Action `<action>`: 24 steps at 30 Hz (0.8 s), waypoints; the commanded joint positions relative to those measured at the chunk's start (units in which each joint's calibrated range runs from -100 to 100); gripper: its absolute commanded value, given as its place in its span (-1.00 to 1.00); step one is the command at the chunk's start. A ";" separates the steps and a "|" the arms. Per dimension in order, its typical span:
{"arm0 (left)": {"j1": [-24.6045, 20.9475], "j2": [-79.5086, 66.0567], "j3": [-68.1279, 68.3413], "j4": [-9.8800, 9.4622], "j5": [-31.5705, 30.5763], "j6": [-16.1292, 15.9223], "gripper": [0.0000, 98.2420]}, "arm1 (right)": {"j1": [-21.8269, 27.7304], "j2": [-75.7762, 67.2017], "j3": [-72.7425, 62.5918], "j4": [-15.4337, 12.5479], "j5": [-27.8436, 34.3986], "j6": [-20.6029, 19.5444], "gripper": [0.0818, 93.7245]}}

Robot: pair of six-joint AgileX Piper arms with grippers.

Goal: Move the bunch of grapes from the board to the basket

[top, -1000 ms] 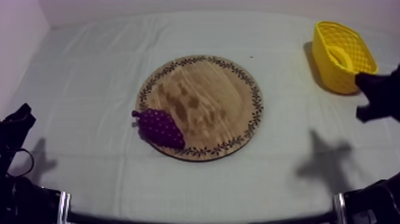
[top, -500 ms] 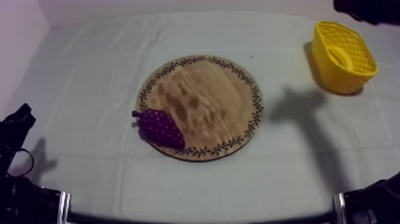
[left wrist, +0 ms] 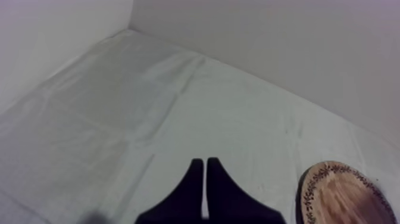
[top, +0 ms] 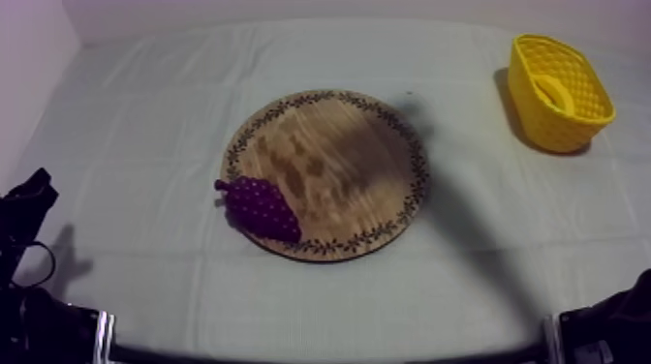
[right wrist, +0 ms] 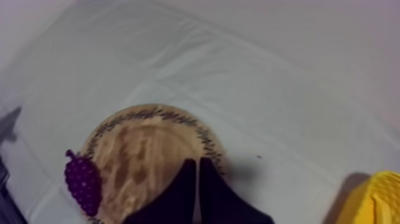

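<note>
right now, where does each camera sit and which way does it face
Top: overhead, slanting down on board, grapes, basket; left arm, right arm at lower corners.
Left wrist: rides low, facing across the cloth past the board's rim; left gripper shut.
Right wrist: high over the board, looking down at grapes and basket; right gripper shut.
Shared: top and right wrist both show grapes and basket.

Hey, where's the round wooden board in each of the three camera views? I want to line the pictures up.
Top view: the wooden board lies mid-table, the bunch of grapes on its near-left edge and the yellow basket at far right.
Left wrist view: part of the board lies beside the shut left gripper.
Right wrist view: the board lies just beyond the shut right gripper.
Shared landmark: the board's patterned rim.
</note>
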 commanded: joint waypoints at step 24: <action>-0.01 0.03 0.04 0.01 0.03 0.00 -1.00 | -17.00 15.48 -2.06 3.79 3.52 -7.47 -0.95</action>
